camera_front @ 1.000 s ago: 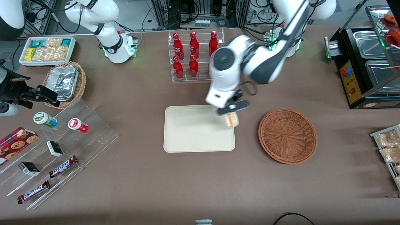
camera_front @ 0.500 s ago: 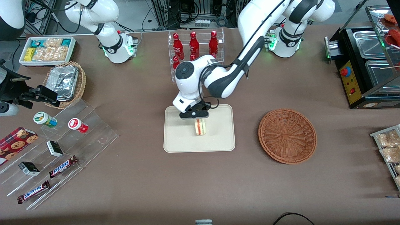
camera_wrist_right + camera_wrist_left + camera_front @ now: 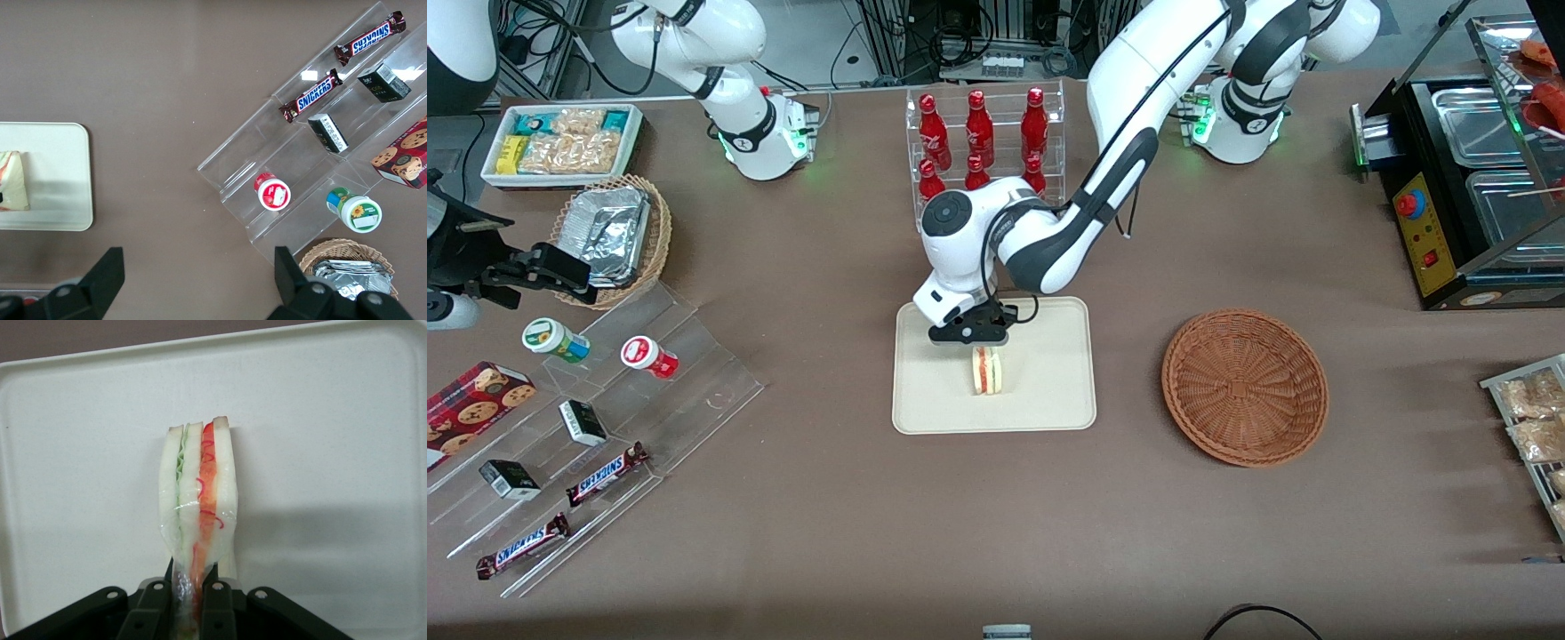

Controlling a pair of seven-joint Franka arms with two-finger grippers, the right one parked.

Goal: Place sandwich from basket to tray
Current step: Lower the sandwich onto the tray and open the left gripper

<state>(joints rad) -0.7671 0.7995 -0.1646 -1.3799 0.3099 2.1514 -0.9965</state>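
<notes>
**Q:** How far along are you with the transfer?

**A:** You have the sandwich (image 3: 987, 371) out of the basket (image 3: 1245, 387), which sits bare at centre right of the front view. The wedge now stands over the middle of the tray (image 3: 1040, 404), in the centre of the frame. Whether its lower edge touches the tray surface cannot be told, though its shadow falls just beside it. What is left, by this reading, is to set it down, release it and lift clear.

**Q:** Where does the sandwich lie relative to your tool?

**A:** Your gripper (image 3: 194, 595) is clenched on one end of the sandwich (image 3: 199, 500); in the wrist view the two black fingers (image 3: 215, 597) pinch the wrapped bread edge between them. The wedge stands on edge, filling layers showing, extending from the jaws toward the tray's (image 3: 347, 420) middle. In the front view the gripper (image 3: 969, 331) sits directly above the sandwich, nearer the tray's upper rim.
</notes>
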